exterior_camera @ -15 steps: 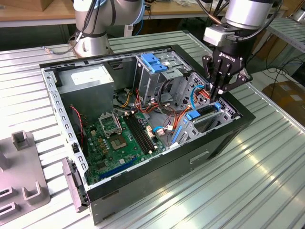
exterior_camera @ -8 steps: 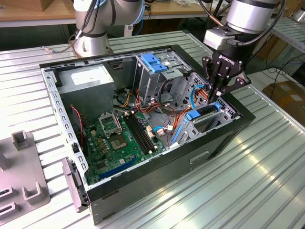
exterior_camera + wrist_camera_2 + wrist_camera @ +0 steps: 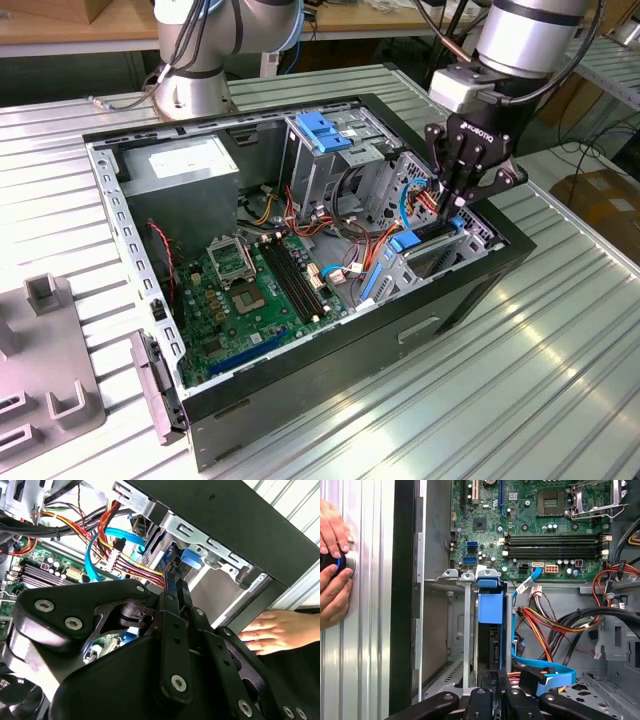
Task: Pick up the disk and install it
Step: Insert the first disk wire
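Fingers pressed together on disk edge; gripper above drive bay; disk stands upright in bay slot directly below fingertips, long axis running down into case.

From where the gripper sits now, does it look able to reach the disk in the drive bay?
Probably yes. The gripper hangs right over the disk standing on edge in the drive bay, fingers together and pointing at its top edge. The blue cables lie beside the path, not across it.
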Robot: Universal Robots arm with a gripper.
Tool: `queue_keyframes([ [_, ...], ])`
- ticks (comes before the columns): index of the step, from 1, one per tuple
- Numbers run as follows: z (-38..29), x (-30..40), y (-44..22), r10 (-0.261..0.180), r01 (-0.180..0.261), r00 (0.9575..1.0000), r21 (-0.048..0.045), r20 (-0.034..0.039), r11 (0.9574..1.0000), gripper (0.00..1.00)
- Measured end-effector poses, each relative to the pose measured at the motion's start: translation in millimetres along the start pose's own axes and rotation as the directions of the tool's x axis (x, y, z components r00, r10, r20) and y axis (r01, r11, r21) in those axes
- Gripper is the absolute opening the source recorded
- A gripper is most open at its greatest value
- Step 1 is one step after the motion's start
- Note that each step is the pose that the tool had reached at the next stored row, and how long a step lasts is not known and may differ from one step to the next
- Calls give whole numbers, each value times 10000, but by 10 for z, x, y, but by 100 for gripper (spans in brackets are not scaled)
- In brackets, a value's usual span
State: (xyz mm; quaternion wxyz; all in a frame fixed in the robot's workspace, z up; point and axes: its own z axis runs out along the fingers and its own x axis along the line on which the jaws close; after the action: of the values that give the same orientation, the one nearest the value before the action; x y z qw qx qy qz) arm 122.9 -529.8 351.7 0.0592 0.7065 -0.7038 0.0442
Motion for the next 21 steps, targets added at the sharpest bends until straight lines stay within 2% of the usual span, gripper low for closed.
queue_keyframes([
  [11,66,-10,16,18,-18,10000,-3,-2,10000,16],
  [21,56,-8,16,18,-18,10000,-2,1,10000,16],
])
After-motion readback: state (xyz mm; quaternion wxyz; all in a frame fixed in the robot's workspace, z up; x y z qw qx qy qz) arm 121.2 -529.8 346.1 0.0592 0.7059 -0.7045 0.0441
